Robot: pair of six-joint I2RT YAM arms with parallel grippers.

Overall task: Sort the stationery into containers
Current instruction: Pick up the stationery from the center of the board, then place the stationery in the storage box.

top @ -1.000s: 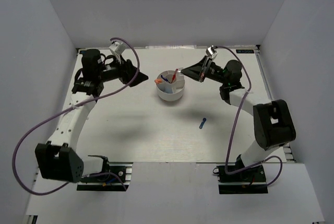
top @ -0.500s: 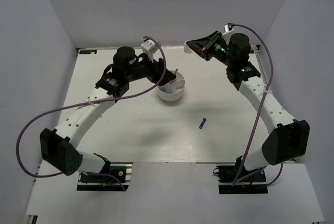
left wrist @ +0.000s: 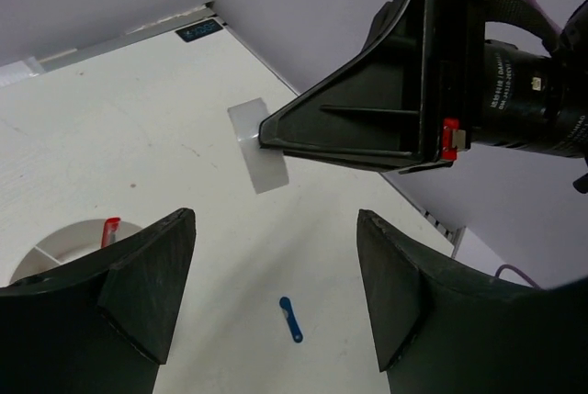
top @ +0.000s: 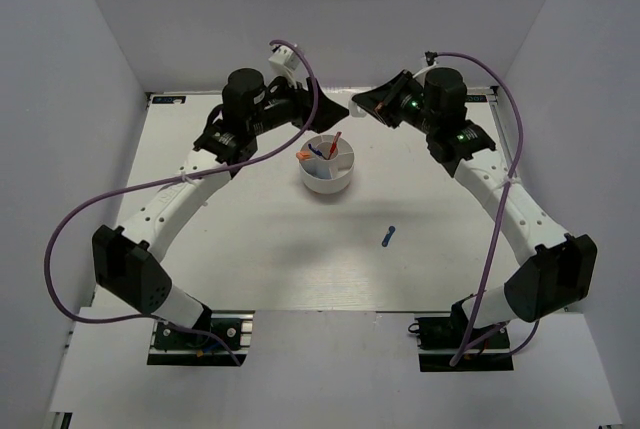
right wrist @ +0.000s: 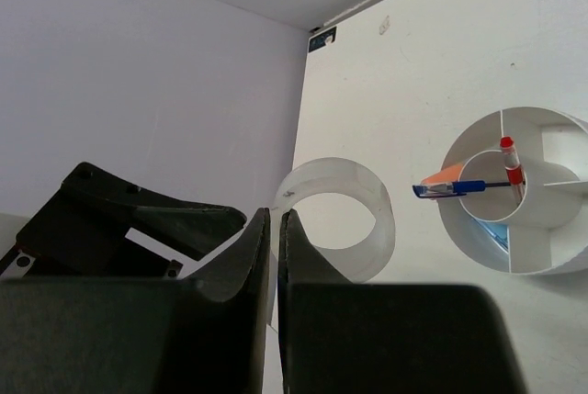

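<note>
The round white tub (top: 327, 177) stands mid-table, its rim also in the right wrist view (right wrist: 459, 229). It holds a red pen (right wrist: 511, 161), a blue pen (right wrist: 450, 188), an orange-white piece (right wrist: 446, 174) and a light-blue piece (right wrist: 497, 234). My right gripper (right wrist: 274, 217) is shut on the wall of the small white ring (right wrist: 377, 219), held in the air behind the tub. My left gripper (left wrist: 276, 293) is open and empty, facing the right gripper (left wrist: 266, 133) and the ring (left wrist: 260, 148). The two grippers nearly meet tip to tip (top: 338, 109). A dark-blue piece (top: 388, 237) lies on the table, seen too between the left fingers (left wrist: 291, 319).
White walls enclose the table on the left, back and right. Purple cables loop from both arms. The arm bases sit at the near edge.
My left gripper swung right across the tub and now sits behind it. My right gripper lifted away from the tub with the ring, and now faces the left gripper.
</note>
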